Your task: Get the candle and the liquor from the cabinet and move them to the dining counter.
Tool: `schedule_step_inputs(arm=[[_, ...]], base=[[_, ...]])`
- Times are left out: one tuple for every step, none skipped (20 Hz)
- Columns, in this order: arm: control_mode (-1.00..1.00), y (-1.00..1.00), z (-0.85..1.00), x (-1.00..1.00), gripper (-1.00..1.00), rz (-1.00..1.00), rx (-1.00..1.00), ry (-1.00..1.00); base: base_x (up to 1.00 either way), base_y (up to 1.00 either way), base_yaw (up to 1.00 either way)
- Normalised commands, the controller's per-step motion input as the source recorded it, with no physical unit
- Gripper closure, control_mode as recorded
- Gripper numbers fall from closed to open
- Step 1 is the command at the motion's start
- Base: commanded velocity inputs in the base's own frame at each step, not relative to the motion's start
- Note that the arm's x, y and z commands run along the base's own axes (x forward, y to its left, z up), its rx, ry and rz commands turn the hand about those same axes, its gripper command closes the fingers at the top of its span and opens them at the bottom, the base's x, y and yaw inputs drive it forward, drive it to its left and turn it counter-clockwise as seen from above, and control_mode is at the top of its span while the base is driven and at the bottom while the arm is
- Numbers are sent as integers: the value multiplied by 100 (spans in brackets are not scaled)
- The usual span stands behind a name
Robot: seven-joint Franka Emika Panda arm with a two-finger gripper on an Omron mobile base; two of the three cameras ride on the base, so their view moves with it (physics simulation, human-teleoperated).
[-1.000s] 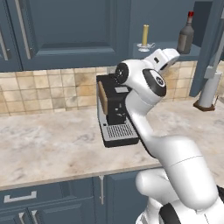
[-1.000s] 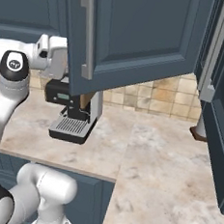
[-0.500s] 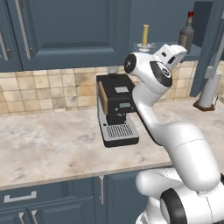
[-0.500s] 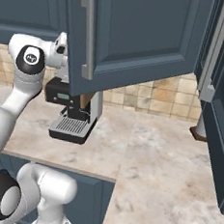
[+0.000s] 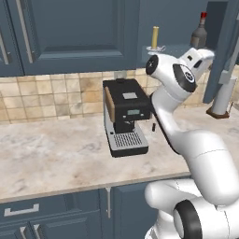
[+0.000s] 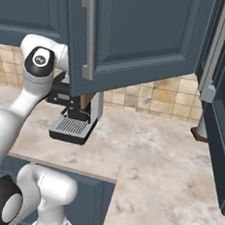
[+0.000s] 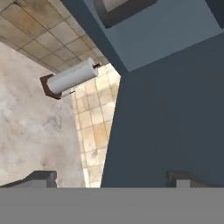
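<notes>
1. Two task items sit in the open cabinet (image 5: pixel 186 18): we see the slim yellow candle (image 5: pixel 154 37) and the red-capped dark glass liquor (image 5: pixel 200 33).
2. Our gripper (image 7: pixel 111 177) fingers are spread wide, empty.
3. Below, a boxy black coffee machine (image 5: pixel 125 116) rests on marbled counter (image 5: pixel 51 158).

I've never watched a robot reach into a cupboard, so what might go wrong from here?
The candle is slim and stands near the shelf edge of the cabinet; a clumsy approach by the open gripper could tip it. The liquor stands close by and might get knocked. The arm could also bump the open cabinet door.
</notes>
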Motion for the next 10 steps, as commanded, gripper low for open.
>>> schedule_step_inputs(arm=[[-100,-54,-4,-51,-100,-12,0,0],[-100,-54,0,-52,-100,-13,0,0],[-100,-49,-1,-46,-100,-14,0,0],[-100,-50,-2,-46,-100,-14,0,0],[-100,-62,-1,-42,-100,-14,0,1],[-100,-70,-2,-39,-100,-15,0,3],[-100,-79,-2,-39,-100,-14,0,3],[-100,-80,-1,-34,-100,-14,0,4],[-100,-80,0,-35,-100,-14,0,3],[-100,-80,0,-32,-100,-14,0,4]], base=[[0,0,0],[0,0,0],[0,0,0],[0,0,0],[0,0,0],[0,0,0],[0,0,0],[0,0,0],[0,0,0],[0,0,0]])
